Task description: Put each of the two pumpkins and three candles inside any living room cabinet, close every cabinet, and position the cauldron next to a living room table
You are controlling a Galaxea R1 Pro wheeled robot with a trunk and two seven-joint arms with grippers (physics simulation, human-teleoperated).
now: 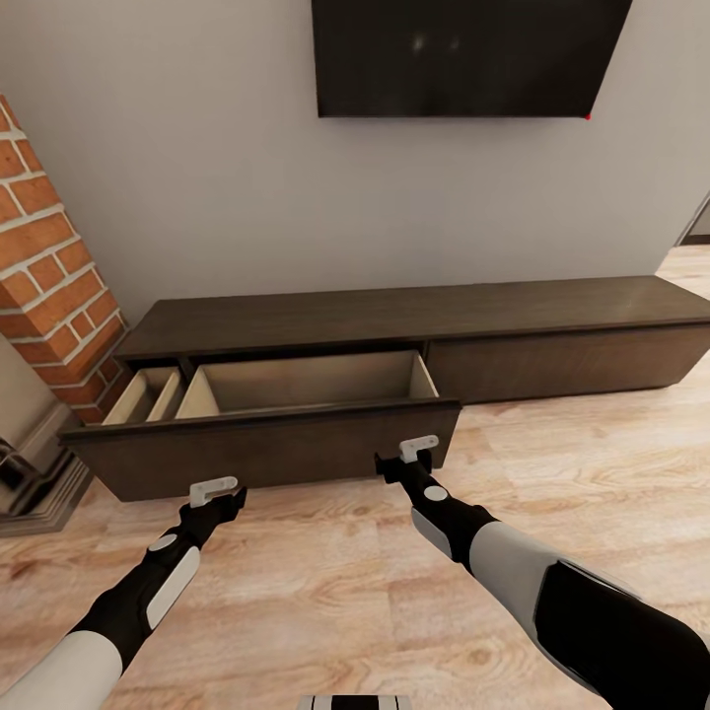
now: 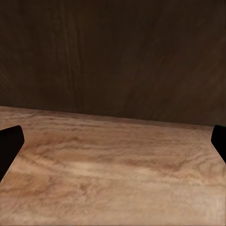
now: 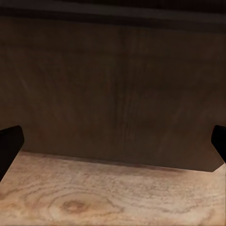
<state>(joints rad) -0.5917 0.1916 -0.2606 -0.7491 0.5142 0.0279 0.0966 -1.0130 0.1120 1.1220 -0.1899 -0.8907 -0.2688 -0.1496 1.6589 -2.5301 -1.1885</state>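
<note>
The long dark-brown cabinet (image 1: 414,311) stands against the wall under the TV. Its left drawer (image 1: 256,449) is pulled out, and the pale wood compartments (image 1: 306,385) show nothing inside. My left gripper (image 1: 219,493) hovers low over the floor just in front of the drawer front (image 2: 122,56), open, fingertips (image 2: 9,143) wide apart. My right gripper (image 1: 414,456) sits near the right end of the drawer front (image 3: 117,89), also open, holding nothing. Pumpkins, candles, cauldron and table are out of view.
A red-brick fireplace (image 1: 49,266) with a grey hearth (image 1: 35,473) stands at the left, close to the open drawer's end. A black TV (image 1: 463,54) hangs on the wall. Light wood plank floor (image 1: 345,592) stretches in front and to the right.
</note>
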